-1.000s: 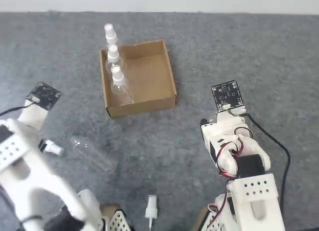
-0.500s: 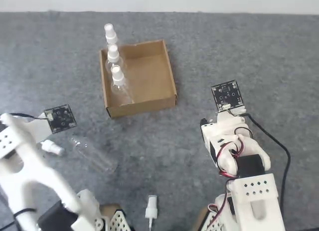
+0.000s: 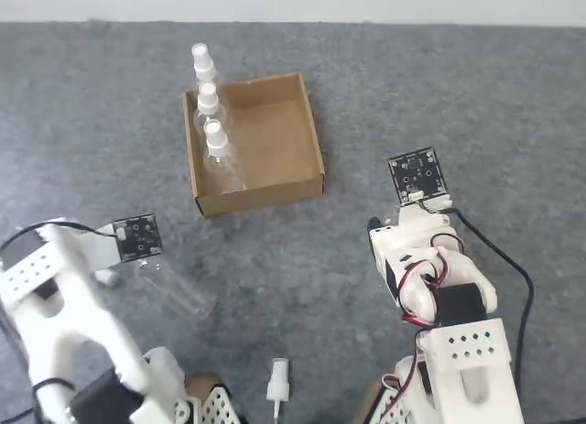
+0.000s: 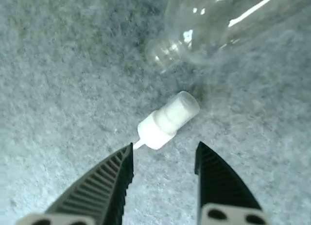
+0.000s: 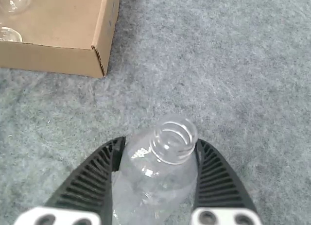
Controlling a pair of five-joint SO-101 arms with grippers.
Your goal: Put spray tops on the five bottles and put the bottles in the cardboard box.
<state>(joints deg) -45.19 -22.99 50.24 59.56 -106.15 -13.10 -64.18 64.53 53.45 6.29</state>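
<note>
A white spray top [image 4: 167, 120] lies on the grey carpet just beyond the tips of my open left gripper [image 4: 163, 154], with nothing held. Beside it lies a clear uncapped bottle [image 4: 218, 21] [image 3: 172, 285] on its side. My right gripper [image 5: 158, 147] is shut on another clear uncapped bottle [image 5: 160, 159], held upright with its neck open. The cardboard box [image 3: 275, 168] stands at the back; capped bottles [image 3: 218, 145] line its left wall. A second loose spray top [image 3: 278, 381] lies at the front between the arms.
The left arm [image 3: 64, 287] stands at the front left and the right arm [image 3: 430, 277] at the front right. The box's corner [image 5: 99, 55] is ahead of the right gripper. Grey carpet covers the table.
The left arm has swung right and forward, bringing its wrist over the loose spray top beside the lying bottle. The right arm has not moved.
</note>
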